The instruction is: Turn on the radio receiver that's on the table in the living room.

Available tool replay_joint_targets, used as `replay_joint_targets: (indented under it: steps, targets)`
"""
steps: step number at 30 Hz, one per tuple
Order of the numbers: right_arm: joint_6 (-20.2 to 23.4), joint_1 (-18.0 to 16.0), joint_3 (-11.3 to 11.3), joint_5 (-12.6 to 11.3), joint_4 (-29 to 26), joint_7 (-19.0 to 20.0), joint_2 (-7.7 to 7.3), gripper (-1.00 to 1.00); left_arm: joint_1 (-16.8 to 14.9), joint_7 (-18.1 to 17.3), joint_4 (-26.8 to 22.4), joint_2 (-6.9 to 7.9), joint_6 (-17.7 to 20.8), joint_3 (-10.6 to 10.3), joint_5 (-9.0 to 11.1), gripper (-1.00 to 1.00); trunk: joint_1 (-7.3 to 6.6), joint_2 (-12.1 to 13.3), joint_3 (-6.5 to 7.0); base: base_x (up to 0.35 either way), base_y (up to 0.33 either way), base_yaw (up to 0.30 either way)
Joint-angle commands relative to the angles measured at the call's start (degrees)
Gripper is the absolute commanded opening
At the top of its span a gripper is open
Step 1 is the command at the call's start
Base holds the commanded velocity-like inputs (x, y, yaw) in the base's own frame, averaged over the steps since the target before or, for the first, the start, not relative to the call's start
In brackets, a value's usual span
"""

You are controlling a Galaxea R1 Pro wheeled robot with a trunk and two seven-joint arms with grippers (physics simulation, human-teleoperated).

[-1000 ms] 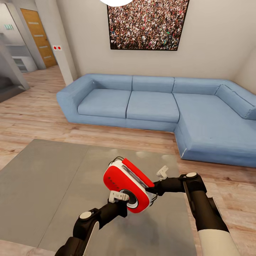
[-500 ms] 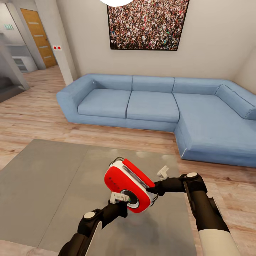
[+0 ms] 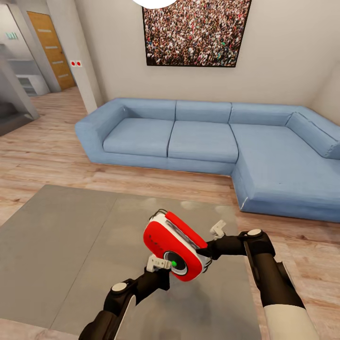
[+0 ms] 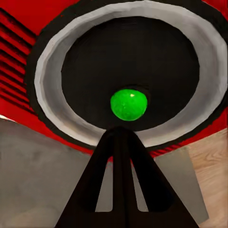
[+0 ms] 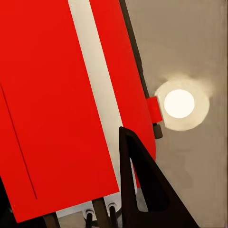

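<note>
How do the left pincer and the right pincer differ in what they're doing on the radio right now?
The left pincer comes from below, its tip at the radio receiver's round dial with the green centre; the right pincer comes in from the side, against the body's edge. The left looks shut, poking rather than gripping; the right seems clamped on the body. Both hold to the radio, tilted above the table.

The centre of the round dial (image 3: 174, 263) on the radio receiver (image 3: 173, 246) now glows green, where a moment ago it was dark. The radio receiver sits slightly further right and lower above the desk (image 3: 71, 245), and the left end effector (image 3: 158, 263) has shifted with it.
</note>
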Motion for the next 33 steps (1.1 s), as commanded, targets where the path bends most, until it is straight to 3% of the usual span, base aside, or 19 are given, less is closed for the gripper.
replay_joint_targets:
  steps: [1, 4, 10, 22, 26, 33]
  targets:
    - [0.45, 0.0, 0.02, 0.74, 0.13, -1.51, 0.09, -1.0, 0.0, -0.11, -0.69, 0.0, 0.08, 0.0, 0.08, -1.0, 0.0, 0.0, 0.0, 0.0, 0.0, 0.0]
    - [0.86, 0.0, -0.22, 4.22, 1.71, -8.04, 0.11, -1.0, 0.0, -0.37, -2.49, 0.0, 0.5, 0.0, 0.99, -1.0, 0.0, 0.0, 0.0, 0.0, 0.0, 0.0]
    - [1.25, 0.0, -0.08, 5.34, 1.44, -14.98, -0.2, -1.0, 0.0, -0.99, -2.88, 0.0, 0.68, -0.08, 1.28, -1.0, 0.0, 0.0, 0.0, 0.0, 0.0, 0.0]
    - [1.35, 0.0, 0.07, 5.47, -0.13, -15.78, -0.39, -1.0, 0.0, -1.17, -2.67, 0.11, 0.93, -0.07, 1.29, -1.0, 0.0, 0.0, 0.0, 0.0, 0.0, 0.0]
    - [1.39, 0.0, -0.41, 9.14, -1.52, -15.78, -0.33, -1.0, 0.0, -1.24, -2.64, 0.28, 0.96, -0.01, 1.29, -1.0, 0.0, 0.0, 0.0, 0.0, 0.0, 0.0]
    - [1.31, -0.01, -0.61, 9.86, -1.5, -16.1, -0.37, -1.0, 0.0, -1.25, -2.49, 0.33, 0.96, 0.04, 1.29, -1.0, 0.0, 0.0, 0.0, 0.0, 0.0, 0.0]
